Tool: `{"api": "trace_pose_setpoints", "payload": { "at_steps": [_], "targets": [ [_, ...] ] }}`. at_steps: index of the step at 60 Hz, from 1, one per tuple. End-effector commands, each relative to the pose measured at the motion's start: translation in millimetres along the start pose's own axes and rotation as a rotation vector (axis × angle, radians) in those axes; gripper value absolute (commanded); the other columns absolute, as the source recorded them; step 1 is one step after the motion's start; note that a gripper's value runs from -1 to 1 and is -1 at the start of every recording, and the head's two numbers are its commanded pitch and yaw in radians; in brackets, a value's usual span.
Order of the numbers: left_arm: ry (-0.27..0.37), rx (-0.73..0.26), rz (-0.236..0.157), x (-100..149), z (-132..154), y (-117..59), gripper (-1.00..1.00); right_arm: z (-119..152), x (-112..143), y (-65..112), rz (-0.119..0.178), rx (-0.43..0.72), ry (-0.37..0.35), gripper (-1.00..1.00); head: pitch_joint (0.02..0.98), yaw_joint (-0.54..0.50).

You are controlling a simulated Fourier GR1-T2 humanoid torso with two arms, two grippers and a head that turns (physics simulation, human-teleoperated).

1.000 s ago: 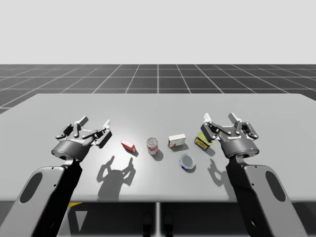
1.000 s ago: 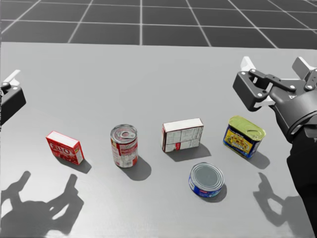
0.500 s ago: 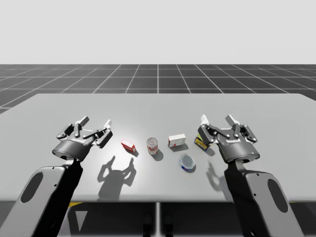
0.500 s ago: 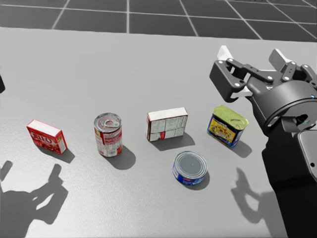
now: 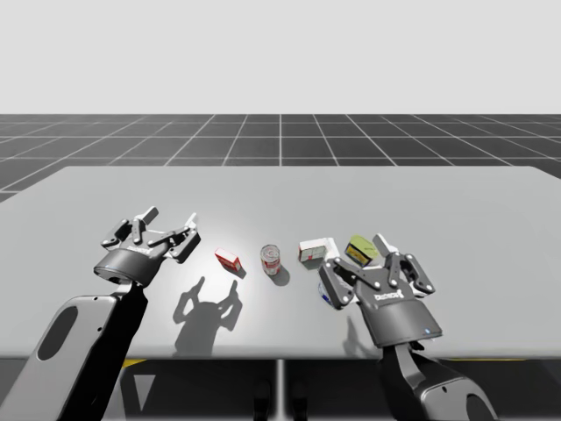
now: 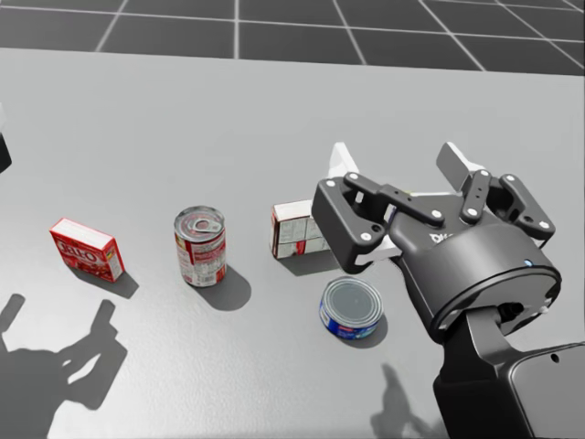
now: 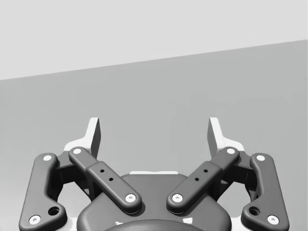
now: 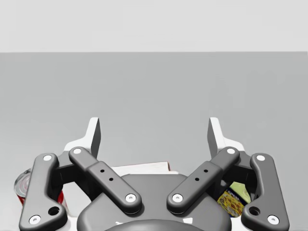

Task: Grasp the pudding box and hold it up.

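My right gripper [image 6: 400,166], jaws spread, hovers over the white rectangular pudding box [image 6: 291,233]; my left gripper [image 5: 168,217] gapes likewise.

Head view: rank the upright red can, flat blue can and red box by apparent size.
Largest: upright red can. Then flat blue can and red box, which look about alike, so unranked.

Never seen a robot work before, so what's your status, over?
Left gripper open, off aside. Right gripper open above white rectangular box, not yet grasped. Flat blue round can close beside.
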Motion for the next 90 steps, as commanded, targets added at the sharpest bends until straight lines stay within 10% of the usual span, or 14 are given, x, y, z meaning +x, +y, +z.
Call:
{"api": "trace_pose_setpoints", "payload": {
  "at_steps": [1,59,90],
  "targets": [
    [0.0,0.005,-0.012,-0.9,0.0,-0.5,-1.0,7.2,-25.6,21.6,0.01,0.015,0.038,-1.0,0.777,-0.13],
    [-0.006,0.017,-0.019,-1.1,-0.2,0.0,-1.0,-54.3,-99.8,43.4,0.151,-0.105,0.233,-1.0,0.783,-0.11],
    [-0.005,0.013,-0.021,-1.0,0.8,-2.7,-1.0,-87.0,-105.1,41.9,0.164,-0.102,0.288,-1.0,0.788,-0.11]
  ]
}}
